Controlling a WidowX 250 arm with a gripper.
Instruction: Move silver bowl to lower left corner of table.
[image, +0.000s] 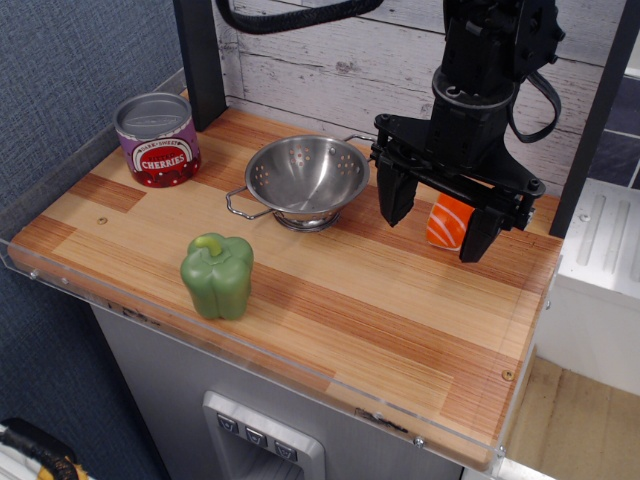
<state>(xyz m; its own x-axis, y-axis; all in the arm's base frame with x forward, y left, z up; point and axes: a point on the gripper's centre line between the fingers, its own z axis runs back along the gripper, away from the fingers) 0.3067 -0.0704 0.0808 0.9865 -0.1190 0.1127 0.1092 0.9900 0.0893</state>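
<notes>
The silver bowl (306, 177) is a shiny steel colander with drain holes and two wire loop handles. It stands upright at the back middle of the striped wood table (330, 310). My black gripper (435, 222) hangs just right of the bowl, a little above the tabletop. Its two fingers are spread wide apart and hold nothing. An orange and white piece (448, 222) shows between and behind the fingers; I cannot tell whether it touches them.
A purple cherries can (157, 139) with a silver top stands at the back left. A green bell pepper (217, 276) stands left of centre near the front. A black post (203, 60) rises behind the can. A clear plastic rim (250, 345) edges the table.
</notes>
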